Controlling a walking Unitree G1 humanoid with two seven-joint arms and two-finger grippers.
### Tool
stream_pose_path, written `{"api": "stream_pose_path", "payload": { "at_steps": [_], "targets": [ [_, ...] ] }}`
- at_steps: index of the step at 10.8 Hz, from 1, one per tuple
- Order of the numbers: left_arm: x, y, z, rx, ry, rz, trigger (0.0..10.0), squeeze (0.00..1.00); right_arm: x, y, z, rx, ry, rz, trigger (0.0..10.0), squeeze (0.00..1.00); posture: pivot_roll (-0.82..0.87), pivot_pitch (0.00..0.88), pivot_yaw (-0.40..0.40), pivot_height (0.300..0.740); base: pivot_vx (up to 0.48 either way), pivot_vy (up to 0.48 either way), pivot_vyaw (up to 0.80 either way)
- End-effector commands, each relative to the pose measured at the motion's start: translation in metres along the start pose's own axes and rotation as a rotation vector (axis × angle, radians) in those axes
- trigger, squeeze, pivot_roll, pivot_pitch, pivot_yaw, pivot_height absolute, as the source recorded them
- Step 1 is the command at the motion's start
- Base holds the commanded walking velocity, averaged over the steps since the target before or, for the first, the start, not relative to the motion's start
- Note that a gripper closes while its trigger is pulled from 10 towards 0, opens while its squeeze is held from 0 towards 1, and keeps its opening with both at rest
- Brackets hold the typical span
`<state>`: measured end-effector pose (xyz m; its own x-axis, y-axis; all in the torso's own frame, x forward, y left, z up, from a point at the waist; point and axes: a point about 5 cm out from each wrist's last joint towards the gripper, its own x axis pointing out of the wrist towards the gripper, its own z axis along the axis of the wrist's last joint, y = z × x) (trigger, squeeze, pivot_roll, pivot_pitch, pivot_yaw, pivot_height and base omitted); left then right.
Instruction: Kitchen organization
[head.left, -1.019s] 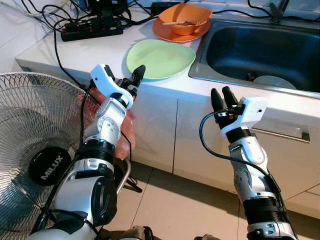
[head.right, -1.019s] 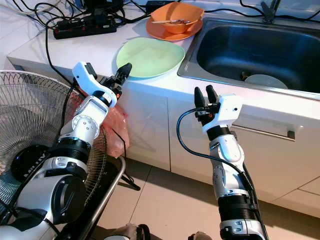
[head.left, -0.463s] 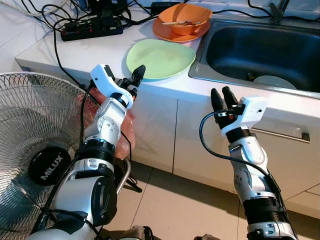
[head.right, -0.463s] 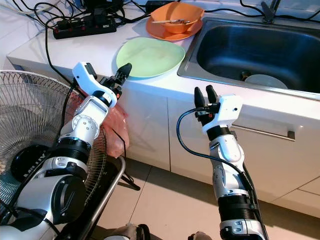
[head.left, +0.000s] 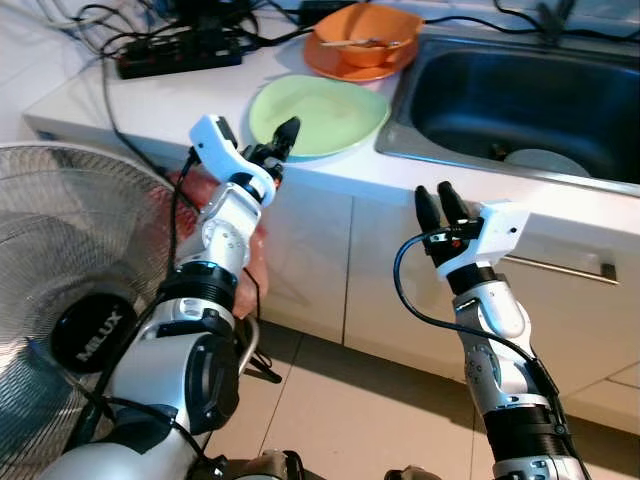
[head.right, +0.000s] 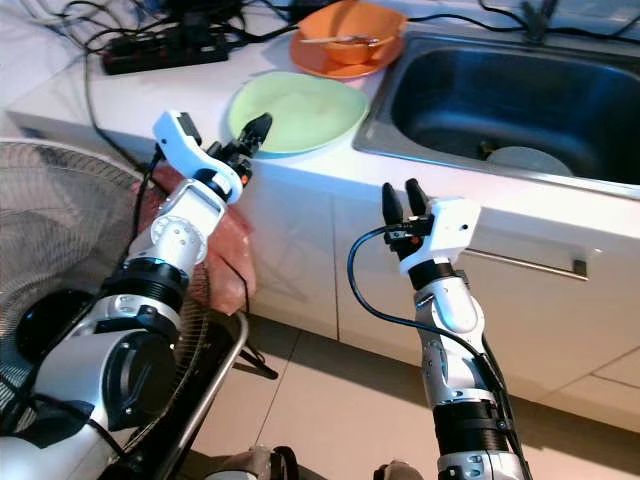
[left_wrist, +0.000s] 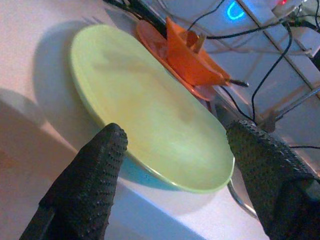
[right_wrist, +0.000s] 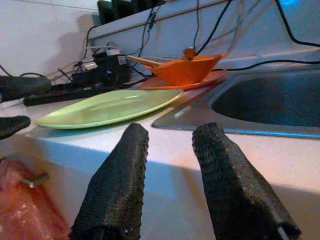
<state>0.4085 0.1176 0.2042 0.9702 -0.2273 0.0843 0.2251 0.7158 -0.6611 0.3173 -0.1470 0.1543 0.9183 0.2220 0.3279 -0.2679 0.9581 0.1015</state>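
A pale green plate (head.left: 320, 112) lies on the white counter (head.left: 150, 105), just left of the sink. My left gripper (head.left: 283, 135) is raised at the plate's near rim, open; in the left wrist view its fingers (left_wrist: 100, 165) stand wide apart on either side of the green plate (left_wrist: 150, 110), not closed on it. Behind, an orange bowl (head.left: 368, 38) with a utensil sits on an orange plate. My right gripper (head.left: 437, 203) points up in front of the cabinet below the sink edge, open and empty.
The steel sink (head.left: 470, 70) holds a white dish (head.left: 545, 162). A black power strip (head.left: 180, 55) and cables lie at the counter's back left. A standing fan (head.left: 70, 290) and a red bag (head.left: 252, 262) are at my left. A drawer handle (head.left: 560, 268) is on the right.
My left gripper has edged up closer to the green plate's rim. The view has shifted slightly, and the right gripper sits a little lower.
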Motion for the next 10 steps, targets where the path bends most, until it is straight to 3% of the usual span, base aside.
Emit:
{"api": "stream_pose_path", "payload": {
  "at_steps": [1,6,10],
  "targets": [
    [-0.0012,0.0039,-0.001,0.006,0.003,0.004,10.0,0.0,0.0016,0.0015,0.0023,-0.005,-0.006,0.008,10.0,0.0,-0.03,0.142,0.073,0.74,0.0,0.0,0.0],
    [-0.0034,0.0124,-0.0096,-0.011,0.016,0.023,10.0,0.0,-0.0004,0.0022,0.0036,-0.005,-0.005,0.006,10.0,0.0,-0.04,0.147,0.073,0.74,0.0,0.0,0.0],
    [0.0003,0.0075,-0.0067,-0.007,0.007,0.012,10.0,0.0,-0.0042,0.0015,0.004,-0.008,0.001,0.004,10.0,0.0,-0.05,0.156,0.07,0.74,0.0,0.0,0.0]
  ]
}}
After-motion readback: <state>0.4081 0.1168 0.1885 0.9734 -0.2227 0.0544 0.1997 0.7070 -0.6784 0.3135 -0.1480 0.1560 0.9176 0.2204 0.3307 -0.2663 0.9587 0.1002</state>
